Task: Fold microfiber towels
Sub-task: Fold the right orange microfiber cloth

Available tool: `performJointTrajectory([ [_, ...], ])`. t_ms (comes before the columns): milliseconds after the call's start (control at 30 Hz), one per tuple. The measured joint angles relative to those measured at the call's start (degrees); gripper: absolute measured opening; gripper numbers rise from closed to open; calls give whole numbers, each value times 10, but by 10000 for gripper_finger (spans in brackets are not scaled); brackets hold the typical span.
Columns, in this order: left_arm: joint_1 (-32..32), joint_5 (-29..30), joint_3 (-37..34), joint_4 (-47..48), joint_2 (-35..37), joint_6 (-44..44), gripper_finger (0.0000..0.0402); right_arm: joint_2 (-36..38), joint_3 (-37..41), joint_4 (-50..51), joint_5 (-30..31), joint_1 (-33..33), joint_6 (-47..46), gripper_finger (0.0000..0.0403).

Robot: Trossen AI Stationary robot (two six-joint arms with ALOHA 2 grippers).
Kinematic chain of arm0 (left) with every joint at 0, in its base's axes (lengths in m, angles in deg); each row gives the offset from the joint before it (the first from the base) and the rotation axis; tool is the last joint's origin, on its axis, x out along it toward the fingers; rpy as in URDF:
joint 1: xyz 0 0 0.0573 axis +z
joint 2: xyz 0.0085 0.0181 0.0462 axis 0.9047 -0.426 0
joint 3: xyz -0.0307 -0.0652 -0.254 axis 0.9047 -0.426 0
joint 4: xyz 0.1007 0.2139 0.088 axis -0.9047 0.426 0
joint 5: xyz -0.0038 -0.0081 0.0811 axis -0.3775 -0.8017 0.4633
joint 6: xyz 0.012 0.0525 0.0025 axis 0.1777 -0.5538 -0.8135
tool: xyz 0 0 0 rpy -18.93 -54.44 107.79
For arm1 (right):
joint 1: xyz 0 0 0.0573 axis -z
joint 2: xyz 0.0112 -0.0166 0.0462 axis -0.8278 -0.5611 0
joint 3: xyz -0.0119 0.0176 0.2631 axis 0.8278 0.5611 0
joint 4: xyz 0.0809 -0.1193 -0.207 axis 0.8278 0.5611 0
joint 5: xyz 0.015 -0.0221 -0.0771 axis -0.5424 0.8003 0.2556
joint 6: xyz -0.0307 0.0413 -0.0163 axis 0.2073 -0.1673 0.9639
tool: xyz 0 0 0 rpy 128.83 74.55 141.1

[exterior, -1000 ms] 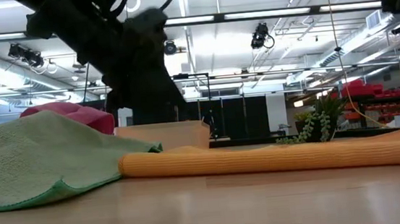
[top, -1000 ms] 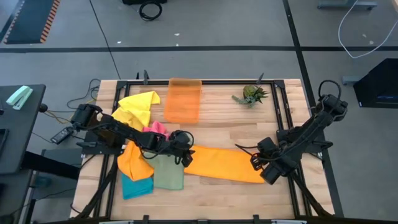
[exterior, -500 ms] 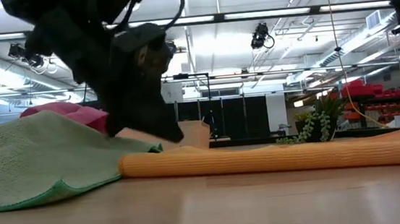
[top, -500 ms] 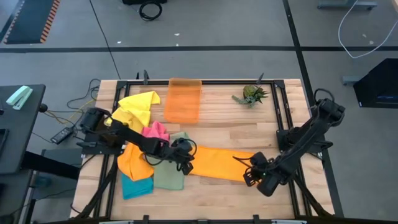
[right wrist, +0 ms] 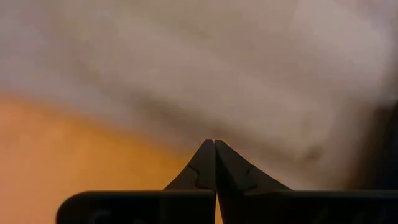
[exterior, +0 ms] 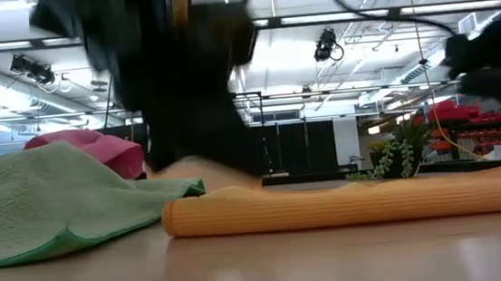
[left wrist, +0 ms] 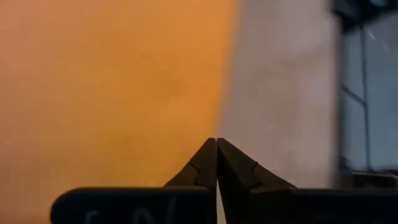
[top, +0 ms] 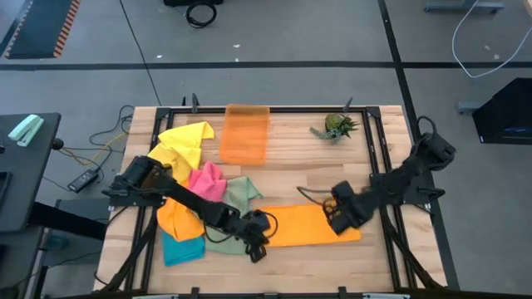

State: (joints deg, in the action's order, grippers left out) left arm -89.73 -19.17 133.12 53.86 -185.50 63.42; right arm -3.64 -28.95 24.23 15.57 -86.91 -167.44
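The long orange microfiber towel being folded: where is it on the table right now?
In the high view the long orange microfiber towel lies near the table's front edge, between the left gripper and the right gripper, right of the sage green towel.

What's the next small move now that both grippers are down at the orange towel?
Probably grasp and lift both ends together and carry them across to fold the orange towel. The left gripper and right gripper are shut at its opposite ends, with no cloth between the fingers.
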Motion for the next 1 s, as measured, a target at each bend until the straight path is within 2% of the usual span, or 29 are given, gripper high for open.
performJointTrajectory([
  [100, -1, -15, 77, 82, 0, -74, 10, 28, -5, 1, 7, 70, 93, 3],
  [167, 4, -5, 135, 165, 2, -127, 6, 54, -24, 1, -4, 90, 139, 3],
  [233, 12, 19, 184, 255, 3, -176, 6, 80, -46, -3, -20, 78, 150, 2],
  [333, 28, 49, 215, 336, 4, -220, 9, 96, -73, -9, -26, 22, 101, 2],
  [500, 52, 19, 166, 293, 0, -246, 6, 62, -65, -92, -35, -85, -18, 2],
  [667, 65, -3, 98, 248, -13, -217, 4, -1, -37, -124, -66, -128, -102, 2],
  [800, 62, -4, 55, 215, -12, -175, 6, -33, -12, -145, -77, -120, -114, 2],
  [933, 40, -8, 33, 163, -12, -105, 4, -41, 23, -194, -78, -79, -86, 2],
  [1000, 22, -10, 29, 150, -12, -67, 5, -38, 30, -195, -60, -49, -58, 2],
])
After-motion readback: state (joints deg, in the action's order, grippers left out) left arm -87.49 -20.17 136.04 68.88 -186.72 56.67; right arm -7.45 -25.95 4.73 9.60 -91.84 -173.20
